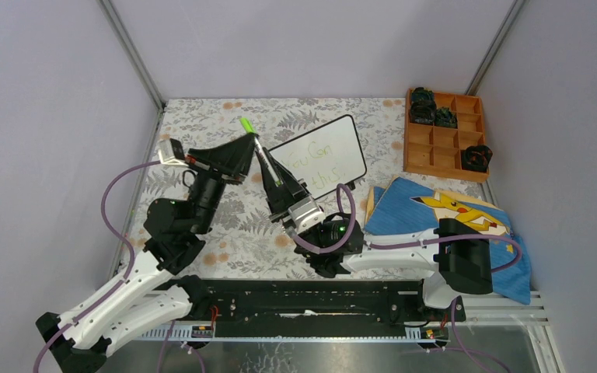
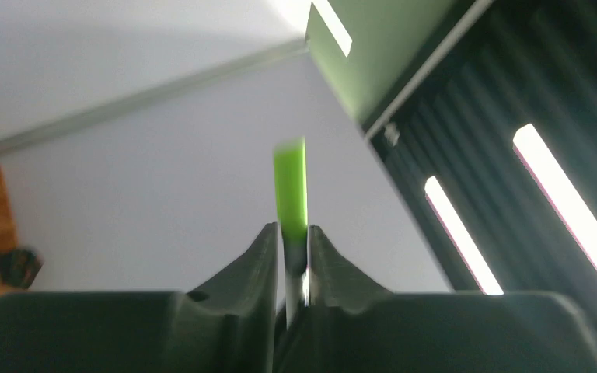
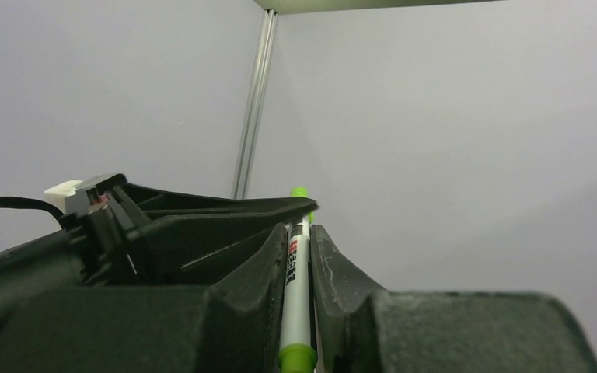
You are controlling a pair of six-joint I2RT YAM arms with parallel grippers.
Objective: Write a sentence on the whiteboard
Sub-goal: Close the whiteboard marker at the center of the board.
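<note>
The whiteboard (image 1: pixel 340 137) lies tilted on the patterned table at back centre. It bears the sentence (image 1: pixel 312 160) in thin light-green handwriting in two lines, too faint to read in full. A green marker (image 1: pixel 263 159) is held in the air to the left of the board by both grippers. My left gripper (image 1: pixel 253 143) is shut on its upper end, and the green cap (image 2: pixel 291 186) sticks out past my fingertips. My right gripper (image 1: pixel 269 166) is shut on the white barrel (image 3: pixel 298 287) lower down. Both wrist views face the walls, so neither shows the board.
A wooden compartment tray (image 1: pixel 435 151) with black objects stands at the back right. A blue cloth (image 1: pixel 404 206) with a Pikachu picture lies at the right, near the right arm. Enclosure walls and posts close in the table.
</note>
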